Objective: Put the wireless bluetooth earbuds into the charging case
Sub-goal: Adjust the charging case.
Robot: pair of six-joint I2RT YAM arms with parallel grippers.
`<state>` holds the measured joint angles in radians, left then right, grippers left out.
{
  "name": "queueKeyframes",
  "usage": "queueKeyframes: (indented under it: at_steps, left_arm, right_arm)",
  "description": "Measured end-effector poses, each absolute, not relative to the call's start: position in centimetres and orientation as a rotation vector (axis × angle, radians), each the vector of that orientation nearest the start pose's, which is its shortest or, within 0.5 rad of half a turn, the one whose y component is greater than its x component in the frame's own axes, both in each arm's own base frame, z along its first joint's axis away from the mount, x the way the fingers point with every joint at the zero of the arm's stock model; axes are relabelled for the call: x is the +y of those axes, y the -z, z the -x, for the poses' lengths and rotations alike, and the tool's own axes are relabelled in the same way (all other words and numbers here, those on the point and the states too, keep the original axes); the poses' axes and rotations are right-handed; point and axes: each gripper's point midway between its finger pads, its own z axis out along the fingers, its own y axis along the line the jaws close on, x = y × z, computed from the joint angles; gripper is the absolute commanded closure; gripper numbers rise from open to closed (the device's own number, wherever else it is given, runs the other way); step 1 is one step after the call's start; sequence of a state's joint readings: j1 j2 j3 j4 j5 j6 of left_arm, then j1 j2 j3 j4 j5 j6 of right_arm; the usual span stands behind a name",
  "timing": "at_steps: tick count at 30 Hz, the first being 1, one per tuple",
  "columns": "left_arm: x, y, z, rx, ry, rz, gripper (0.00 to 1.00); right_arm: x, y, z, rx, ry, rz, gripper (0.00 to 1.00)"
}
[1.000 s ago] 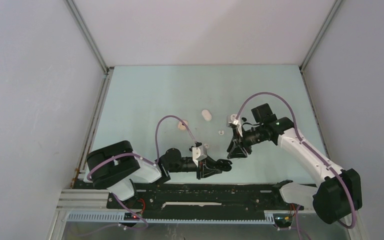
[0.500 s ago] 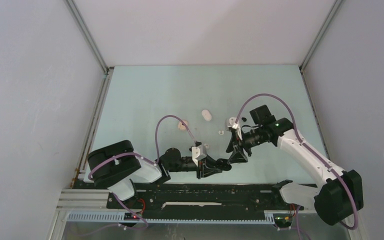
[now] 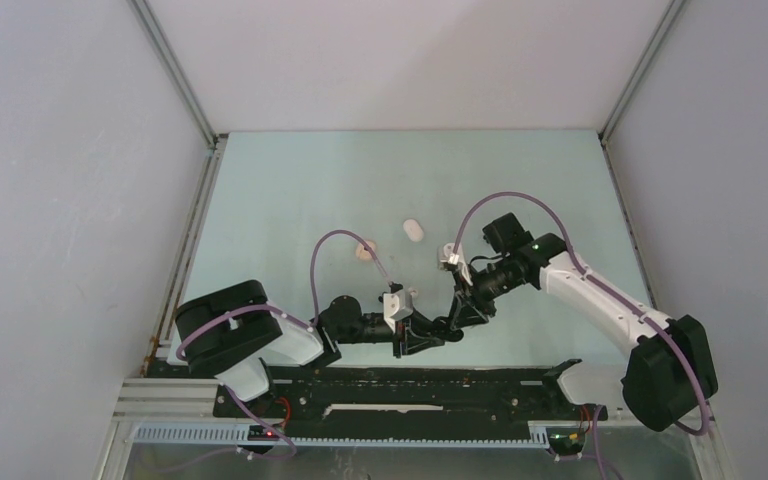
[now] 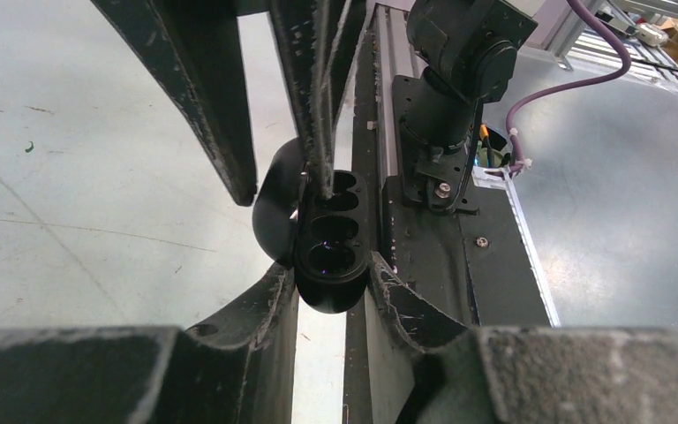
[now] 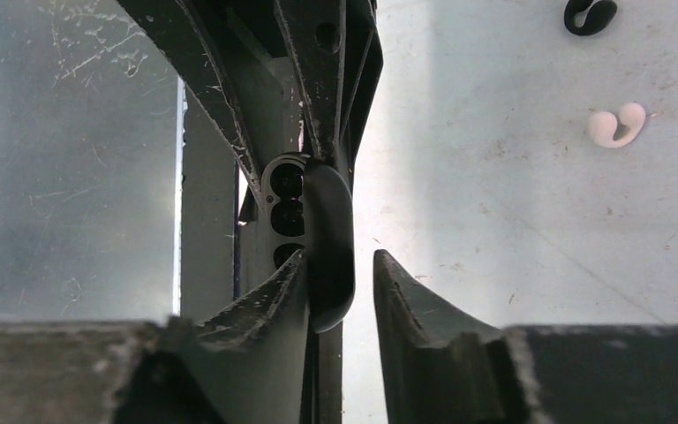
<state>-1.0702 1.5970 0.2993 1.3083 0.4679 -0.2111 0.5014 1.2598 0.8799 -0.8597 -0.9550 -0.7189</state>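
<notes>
My left gripper [image 4: 331, 283] is shut on the base of a black charging case [image 4: 328, 252], which is open with its empty wells showing. The lid [image 5: 328, 238] stands up between the fingers of my right gripper [image 5: 342, 261]. It touches the left finger, and a gap of light separates it from the right one, so this gripper is open. From above, the two grippers meet at the table's near middle [image 3: 450, 322]. A white earbud [image 5: 616, 126] and a black earbud [image 5: 590, 15] lie loose on the table beyond the right gripper.
A white pebble-shaped case [image 3: 414, 230] and a beige item [image 3: 365, 250] lie on the pale green table behind the grippers. The black base rail [image 3: 410, 385] runs along the near edge. Grey walls enclose the sides and back.
The right arm has moved down a little beside the left gripper, and its fingers now straddle the lid. The left arm and the case have stayed still.
</notes>
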Motion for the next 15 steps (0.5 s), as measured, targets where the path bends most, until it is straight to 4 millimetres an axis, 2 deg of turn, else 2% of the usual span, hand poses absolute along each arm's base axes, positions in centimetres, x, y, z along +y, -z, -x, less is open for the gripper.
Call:
queueKeyframes:
  at_steps: [2, 9, 15]
  left_arm:
    - [-37.32, -11.92, -10.51, 1.365, 1.341, -1.071, 0.97]
    - [-37.31, -11.81, -10.66, 1.382, 1.339, -1.058, 0.71]
    - [-37.31, -11.83, -10.77, 1.392, 1.341, -1.045, 0.6]
  right_arm:
    - [21.9, -13.0, -13.45, 1.901, -1.223, 1.585, 0.76]
    - [21.89, -12.97, -13.41, 1.903, -1.229, 1.596, 0.83]
    - [21.86, -13.01, -13.5, 1.901, -1.224, 1.595, 0.84]
